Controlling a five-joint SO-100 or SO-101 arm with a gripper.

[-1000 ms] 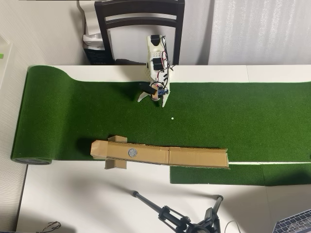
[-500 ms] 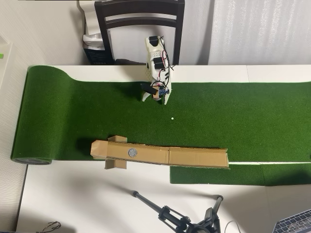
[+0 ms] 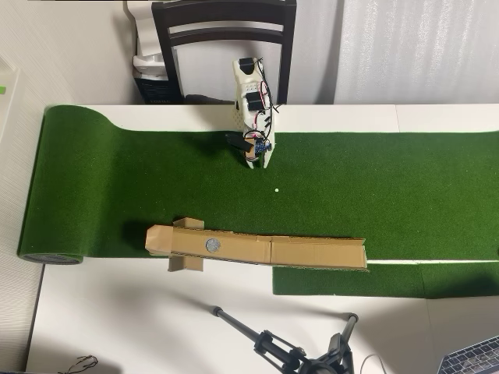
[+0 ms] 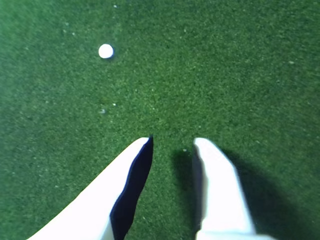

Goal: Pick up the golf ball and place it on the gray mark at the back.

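Note:
The golf ball is in view in both views. A small round gray mark sits on a long brown cardboard strip at the near edge of the turf in the overhead view. My gripper hangs over the green turf near the arm's base, well away from the mark. In the wrist view the gripper is open by a narrow gap with only turf between its white fingers. The ball lies on the turf just ahead of the gripper, and it shows as the tiny white dot in the wrist view.
The green turf mat covers a white table, rolled at its left end. A dark chair stands behind the arm. A black tripod and a laptop corner lie at the near edge.
The gripper's fingers have drawn closer together, from a wide spread to a narrow gap, and the gripper has pulled slightly back toward the base.

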